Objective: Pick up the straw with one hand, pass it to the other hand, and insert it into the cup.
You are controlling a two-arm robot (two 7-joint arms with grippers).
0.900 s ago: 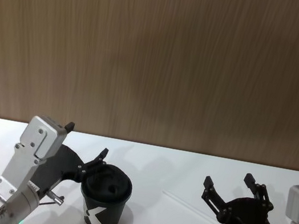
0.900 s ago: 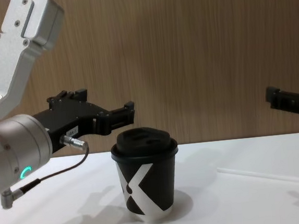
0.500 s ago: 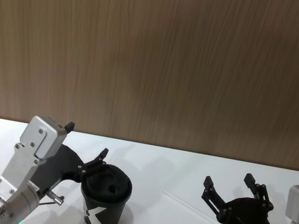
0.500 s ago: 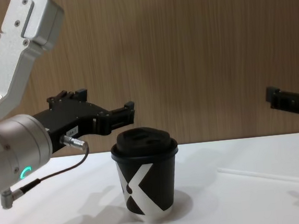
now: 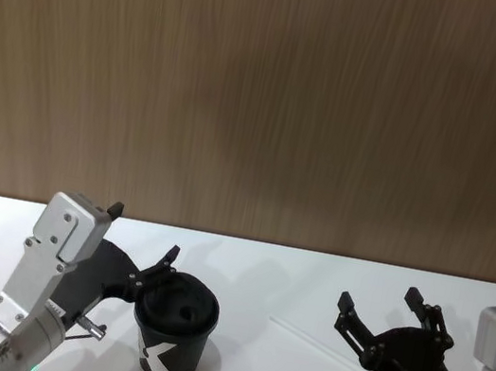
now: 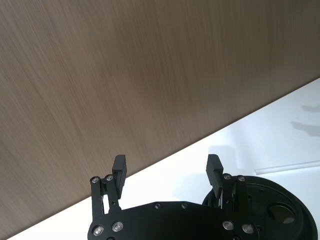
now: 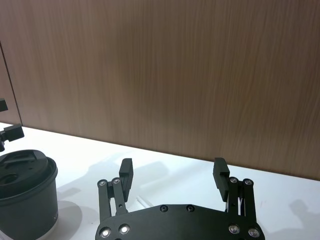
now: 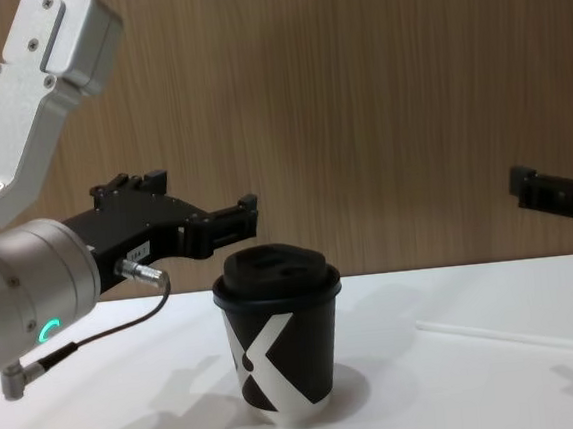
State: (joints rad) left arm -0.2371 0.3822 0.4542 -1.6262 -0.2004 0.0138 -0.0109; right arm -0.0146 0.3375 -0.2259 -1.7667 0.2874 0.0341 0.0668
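Black and spread wide, the jaws of the right gripper hold nothing. It hangs above the white table, roughly over the straw, which suggests it is lined up to come down for the pick. The straw lies flat, right of the cup and apart from it. The left gripper is equally open and empty, raised close behind the cup's lid, probably waiting to take the handover. The cup stands upright with its lid on.
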